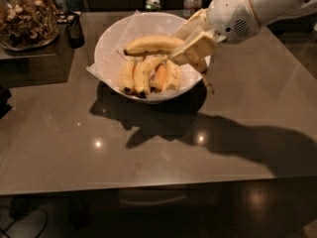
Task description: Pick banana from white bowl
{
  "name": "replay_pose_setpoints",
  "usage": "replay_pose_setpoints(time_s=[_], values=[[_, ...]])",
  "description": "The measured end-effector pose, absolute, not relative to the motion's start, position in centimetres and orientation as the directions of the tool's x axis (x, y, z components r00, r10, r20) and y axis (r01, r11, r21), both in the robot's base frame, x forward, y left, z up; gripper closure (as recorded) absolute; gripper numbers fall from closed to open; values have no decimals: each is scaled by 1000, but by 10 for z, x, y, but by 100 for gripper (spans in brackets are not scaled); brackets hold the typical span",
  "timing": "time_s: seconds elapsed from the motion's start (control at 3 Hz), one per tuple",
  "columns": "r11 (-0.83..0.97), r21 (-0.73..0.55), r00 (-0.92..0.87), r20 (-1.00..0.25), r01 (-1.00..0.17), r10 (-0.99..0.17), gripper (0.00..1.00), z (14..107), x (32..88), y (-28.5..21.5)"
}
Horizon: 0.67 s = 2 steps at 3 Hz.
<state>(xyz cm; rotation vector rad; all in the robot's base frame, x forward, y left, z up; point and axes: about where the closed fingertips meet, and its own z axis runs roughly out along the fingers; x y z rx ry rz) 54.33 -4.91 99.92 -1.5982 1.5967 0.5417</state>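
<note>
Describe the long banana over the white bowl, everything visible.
The banana is long, gently curved and clean yellow, with a dark tip at its left end. It is held roughly level over the paper-lined white bowl, above the shorter bananas. Its right end disappears into the gripper, which is shut on it.

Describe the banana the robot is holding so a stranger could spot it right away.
On the grey table, find the big white bowl lined with paper. The banana is held crosswise above the pile, one end in the robot's tool. It is the longest, clean yellow one; the shorter bananas in front have dark ends.
</note>
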Motion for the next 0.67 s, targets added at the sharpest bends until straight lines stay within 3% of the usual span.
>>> replay_pose_setpoints(time_s=[0.33,0.67], values=[[204,-203,30,-777,-958,-629,100,994,499,-56],[204,-184,11,-769,-962,-640,100,982,493,-58]])
